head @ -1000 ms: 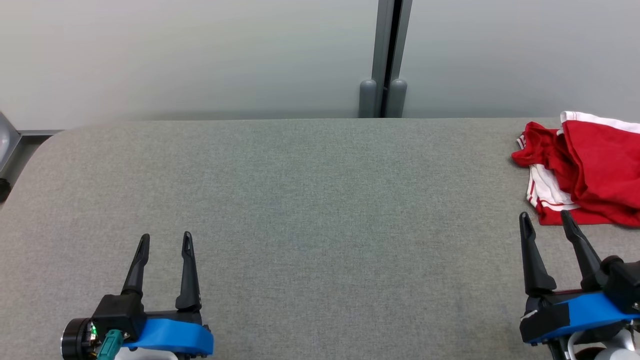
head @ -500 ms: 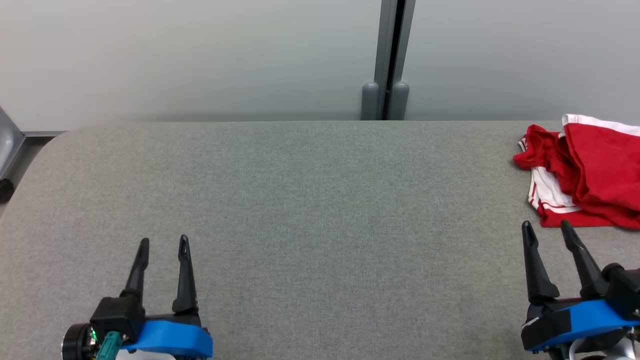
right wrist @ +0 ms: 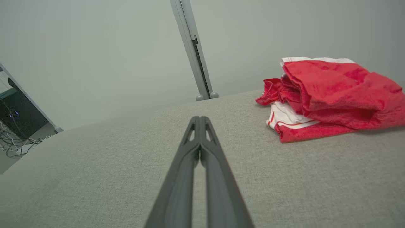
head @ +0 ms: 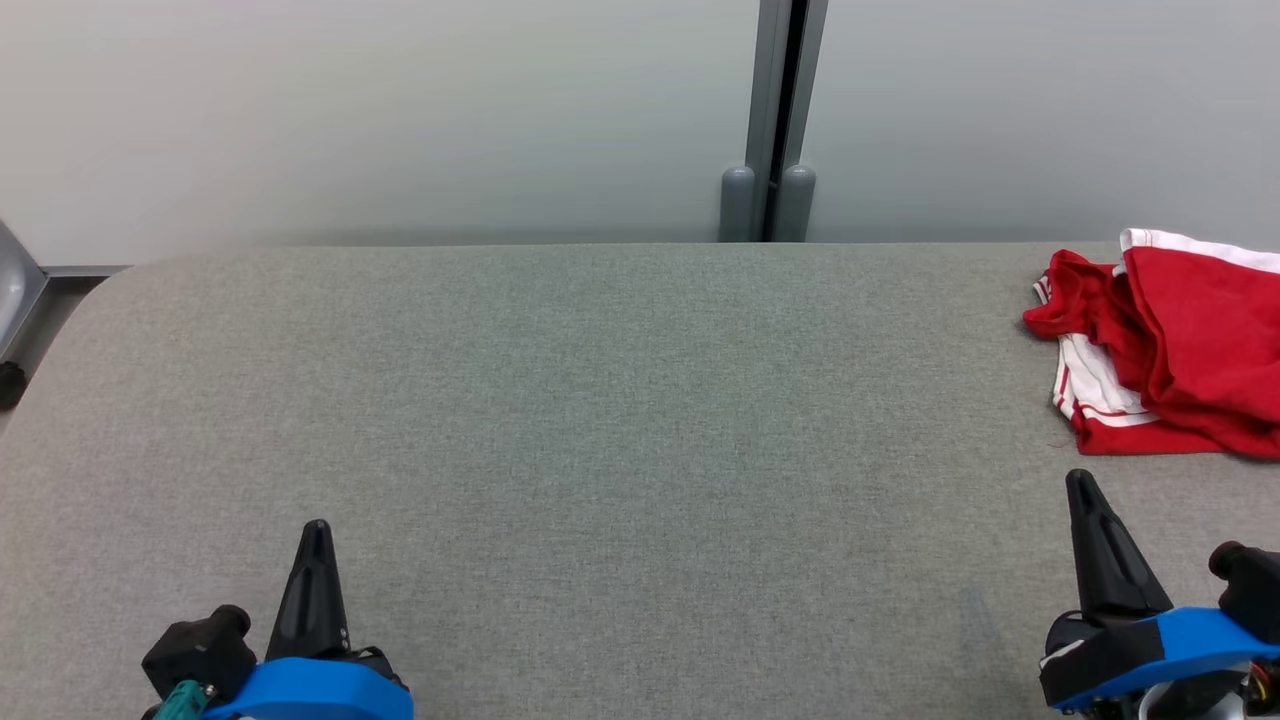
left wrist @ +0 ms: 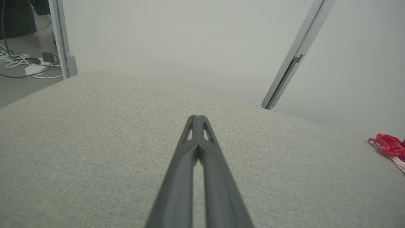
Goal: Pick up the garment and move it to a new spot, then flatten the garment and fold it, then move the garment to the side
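Observation:
The garment (head: 1180,345) is a red piece with white trim, lying crumpled at the far right of the grey table (head: 620,400). It reaches past the right edge of the head view. In the right wrist view the garment (right wrist: 329,95) lies ahead and to the right of my right gripper (right wrist: 200,118), which is shut with nothing in it. In the head view that right gripper (head: 1082,482) hovers just short of the garment's near edge. My left gripper (head: 317,528) is shut and empty at the lower left; in the left wrist view its fingers (left wrist: 196,117) meet, with the garment (left wrist: 390,148) far off right.
A pale wall with a grey vertical post (head: 775,120) stands behind the table. The table's rounded left corner (head: 100,285) drops to the floor, where cables (left wrist: 22,61) lie. The wide middle of the table is bare cloth.
Both grippers have shut, their fingers coming together, and both have drawn back toward the bottom of the head view. The garment has not moved.

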Motion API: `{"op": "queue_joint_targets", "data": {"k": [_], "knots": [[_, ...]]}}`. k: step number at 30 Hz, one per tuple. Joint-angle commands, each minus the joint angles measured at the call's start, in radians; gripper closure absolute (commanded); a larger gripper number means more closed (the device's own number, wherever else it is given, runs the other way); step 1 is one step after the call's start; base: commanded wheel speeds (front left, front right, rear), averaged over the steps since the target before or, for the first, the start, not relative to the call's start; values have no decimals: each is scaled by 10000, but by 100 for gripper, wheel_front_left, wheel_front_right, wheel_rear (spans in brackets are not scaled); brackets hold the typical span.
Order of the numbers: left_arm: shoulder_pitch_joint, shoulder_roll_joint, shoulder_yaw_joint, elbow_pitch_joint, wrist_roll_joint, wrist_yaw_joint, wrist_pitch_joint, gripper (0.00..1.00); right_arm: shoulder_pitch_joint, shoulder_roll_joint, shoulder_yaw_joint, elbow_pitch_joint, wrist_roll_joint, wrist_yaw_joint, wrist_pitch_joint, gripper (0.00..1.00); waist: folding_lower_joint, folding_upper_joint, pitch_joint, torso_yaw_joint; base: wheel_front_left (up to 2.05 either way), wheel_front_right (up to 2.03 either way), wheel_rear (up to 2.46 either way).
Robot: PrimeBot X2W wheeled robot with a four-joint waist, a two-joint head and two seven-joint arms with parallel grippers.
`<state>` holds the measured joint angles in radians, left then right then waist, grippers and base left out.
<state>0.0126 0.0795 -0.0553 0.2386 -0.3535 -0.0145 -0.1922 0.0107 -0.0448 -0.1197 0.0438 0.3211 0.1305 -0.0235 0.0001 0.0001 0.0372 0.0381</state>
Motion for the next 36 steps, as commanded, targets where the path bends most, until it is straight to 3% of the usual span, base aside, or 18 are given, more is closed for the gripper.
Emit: {"op": "queue_joint_targets", "data": {"k": [1,36], "knots": [[-314,1,110,-141,-504,-61,108,100,-206,-35,-8,-79,560,0,56,100,0,-1,-5,-7,0,0,0],[-753,-120,810,-76,-5834,-561,1404,100,-672,-55,29,819,6009,3,633,100,0,-1,-111,-125,0,0,0]]}}
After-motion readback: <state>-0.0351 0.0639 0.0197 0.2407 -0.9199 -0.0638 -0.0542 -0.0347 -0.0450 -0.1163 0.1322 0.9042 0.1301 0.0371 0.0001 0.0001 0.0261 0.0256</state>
